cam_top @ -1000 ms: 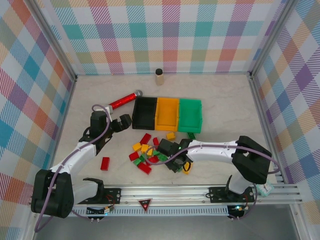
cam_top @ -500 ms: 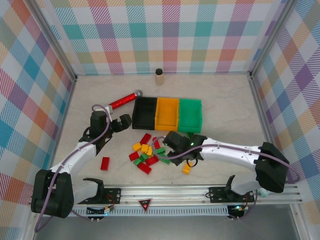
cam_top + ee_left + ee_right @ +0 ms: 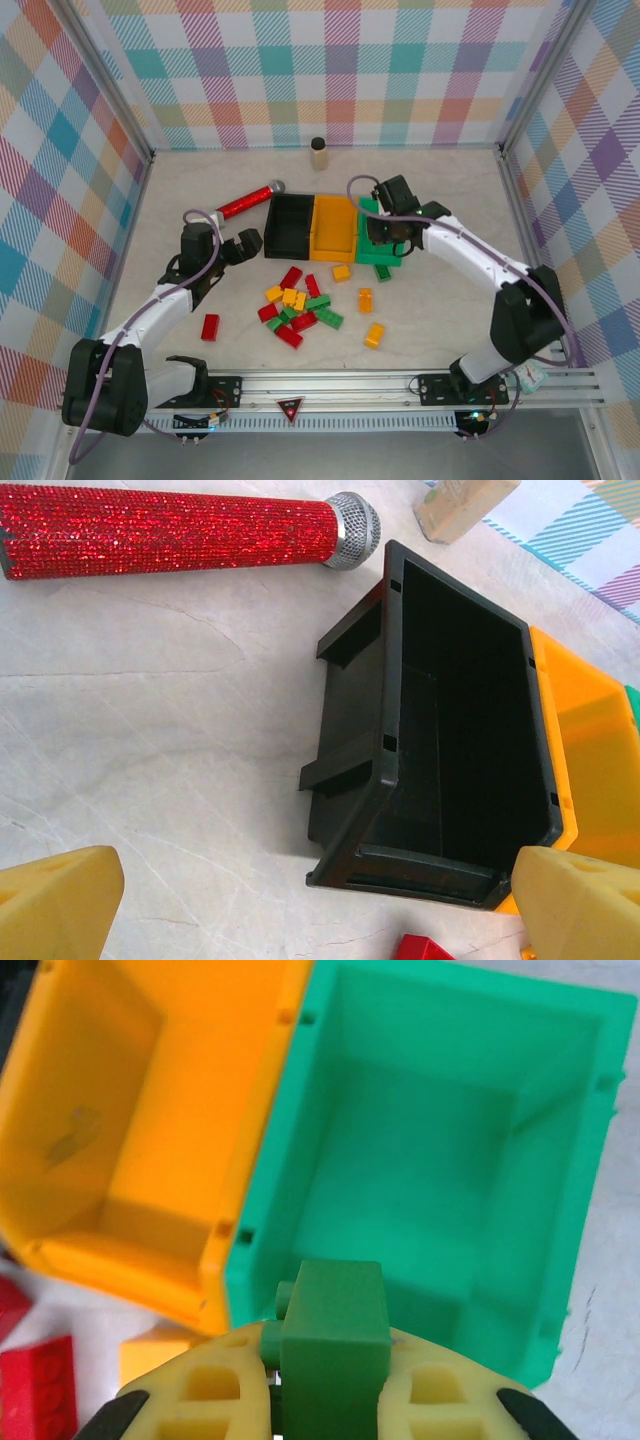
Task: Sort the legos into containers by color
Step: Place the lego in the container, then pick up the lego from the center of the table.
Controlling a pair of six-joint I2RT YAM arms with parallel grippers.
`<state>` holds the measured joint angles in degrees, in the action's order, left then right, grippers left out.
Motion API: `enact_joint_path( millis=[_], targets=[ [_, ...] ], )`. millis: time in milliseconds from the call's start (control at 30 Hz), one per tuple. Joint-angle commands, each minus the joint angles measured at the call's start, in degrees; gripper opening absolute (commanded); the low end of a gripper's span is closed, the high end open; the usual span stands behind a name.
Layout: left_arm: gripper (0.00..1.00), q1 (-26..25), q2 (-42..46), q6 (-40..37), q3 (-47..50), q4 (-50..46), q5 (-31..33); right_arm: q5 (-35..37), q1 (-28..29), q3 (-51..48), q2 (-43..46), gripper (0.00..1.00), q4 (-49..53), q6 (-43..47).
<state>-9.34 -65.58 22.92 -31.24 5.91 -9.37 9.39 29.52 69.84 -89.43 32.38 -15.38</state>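
Right gripper [image 3: 330, 1400]: clamped on a small green studded plastic brick [image 3: 333, 1325], with the open green plastic bin [image 3: 560, 1160] just beyond the jaws.
Left gripper [image 3: 320, 910]: jaws wide, nothing between them, open black plastic bin [image 3: 450, 710] just ahead.
Progress: early going by the look of it. Both bins look bare, and the scattered red, yellow and green bricks [image 3: 300, 305] wait on the table.

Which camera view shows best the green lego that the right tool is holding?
The right wrist view: the green lego is large and central, pinched in the right tool, with the green bin just beyond. In the top external view the tool hides it.
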Motion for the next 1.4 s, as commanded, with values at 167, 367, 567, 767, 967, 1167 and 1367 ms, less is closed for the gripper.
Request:
enact_joint_path(
  millis=[167, 367, 567, 767, 967, 1167, 1367],
  targets=[
    [1.00, -0.6, 0.6, -0.5, 0.6, -0.5, 0.7, -2.4, -2.2, 4.1, -5.2, 0.23, -0.2, 3.1],
    [1.00, -0.6, 1.4, -0.6, 0.7, -0.8, 0.9, -5.5, -2.1, 2.5, -1.7, 0.50, -0.6, 2.5],
    [1.00, -0.6, 2.6, -0.8, 0.8, -1.3, 1.3, -9.0, -2.0, -5.4, 8.1, 0.50, 0.6, 1.0],
    [1.00, -0.6, 2.9, -0.8, 0.8, -1.3, 1.2, -11.5, -1.1, -14.4, 17.4, 0.51, 4.1, -1.4],
    [1.00, -0.6, 3.0, -0.8, 1.1, -0.9, 1.2, -11.7, -0.3, -24.7, 21.5, 0.50, 1.6, -3.8],
    [1.00, -0.6, 3.0, -0.8, 1.3, -0.7, 1.4, -11.5, -0.3, -29.1, 17.5, 0.51, -6.9, -5.3],
    [1.00, -0.7, 3.2, -0.9, 1.2, -0.9, 1.5, -9.9, -0.3, -26.7, 9.7, 0.58, -11.1, -3.6]
  ],
)
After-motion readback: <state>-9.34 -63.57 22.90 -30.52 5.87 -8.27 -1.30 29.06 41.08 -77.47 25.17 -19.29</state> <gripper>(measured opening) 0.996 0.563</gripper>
